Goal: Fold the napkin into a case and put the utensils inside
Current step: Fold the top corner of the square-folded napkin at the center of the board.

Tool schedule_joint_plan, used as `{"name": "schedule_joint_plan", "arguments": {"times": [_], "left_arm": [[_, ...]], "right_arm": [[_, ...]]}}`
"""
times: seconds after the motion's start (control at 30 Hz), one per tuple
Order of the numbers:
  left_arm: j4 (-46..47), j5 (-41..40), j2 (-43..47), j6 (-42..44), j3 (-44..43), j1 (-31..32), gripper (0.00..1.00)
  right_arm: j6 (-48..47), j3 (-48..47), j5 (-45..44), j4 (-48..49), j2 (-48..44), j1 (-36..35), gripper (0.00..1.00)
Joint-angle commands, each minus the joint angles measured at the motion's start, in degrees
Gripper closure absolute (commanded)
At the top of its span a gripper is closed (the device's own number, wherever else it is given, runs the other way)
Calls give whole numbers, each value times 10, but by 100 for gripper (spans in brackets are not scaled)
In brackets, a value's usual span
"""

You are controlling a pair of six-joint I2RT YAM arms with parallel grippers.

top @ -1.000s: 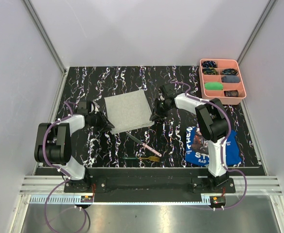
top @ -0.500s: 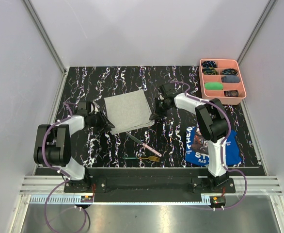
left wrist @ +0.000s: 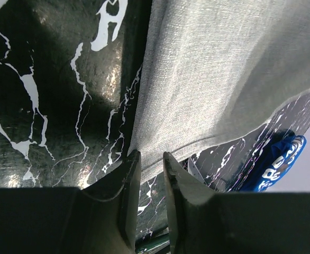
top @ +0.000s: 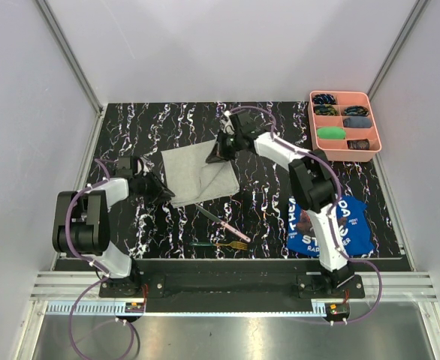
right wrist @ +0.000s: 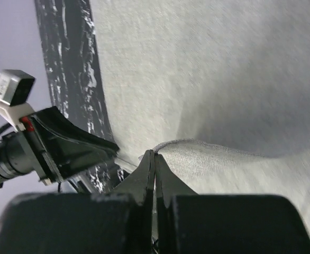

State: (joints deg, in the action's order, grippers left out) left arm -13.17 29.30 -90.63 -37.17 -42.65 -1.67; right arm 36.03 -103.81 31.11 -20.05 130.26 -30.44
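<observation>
The light grey napkin lies flat on the black marbled table, with its right corner lifted and folded back over itself. My right gripper is shut on that corner, above the cloth. My left gripper sits low at the napkin's near-left corner. Its jaws stand a narrow gap apart, with the cloth edge at their tips. The pink-handled knife and the green-handled fork lie just in front of the napkin.
A pink compartment tray with small items stands at the back right. A blue printed cloth lies near the right arm's base and also shows in the left wrist view. Grey walls enclose the table.
My right gripper has moved up and left from the napkin's right corner, carrying that corner over the cloth. The left gripper has stayed at the near-left corner.
</observation>
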Motion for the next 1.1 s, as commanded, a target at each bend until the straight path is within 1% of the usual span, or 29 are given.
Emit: {"name": "schedule_joint_plan", "arguments": {"times": [0.0, 0.13, 0.17, 0.2, 0.27, 0.37, 0.4, 0.67, 0.83, 1.07], "left_arm": [[30, 14, -8, -4, 1, -1, 74], [32, 11, -13, -6, 7, -1, 75], [32, 12, -15, -6, 7, 0, 75], [31, 11, -16, -6, 6, -1, 75], [32, 10, -17, -5, 7, 0, 75], [31, 5, -21, -4, 9, 0, 75], [31, 5, -22, -5, 10, -1, 75], [35, 7, -31, -5, 11, 0, 76], [36, 6, -31, -4, 13, 1, 76], [36, 5, -32, -5, 15, 0, 77]], "right_arm": [[37, -96, 61, 68, 84, -18, 100], [50, -190, 85, 97, 158, -31, 100], [52, -233, 90, 98, 173, -37, 100], [54, -255, 92, 100, 199, -38, 100], [58, -309, 92, 103, 223, -43, 100], [75, -357, 94, 120, 262, -46, 100], [87, -364, 96, 129, 277, -48, 100], [146, -382, 96, 219, 311, -50, 100], [174, -442, 102, 229, 359, -51, 100], [188, -454, 86, 257, 375, -53, 99]]}}
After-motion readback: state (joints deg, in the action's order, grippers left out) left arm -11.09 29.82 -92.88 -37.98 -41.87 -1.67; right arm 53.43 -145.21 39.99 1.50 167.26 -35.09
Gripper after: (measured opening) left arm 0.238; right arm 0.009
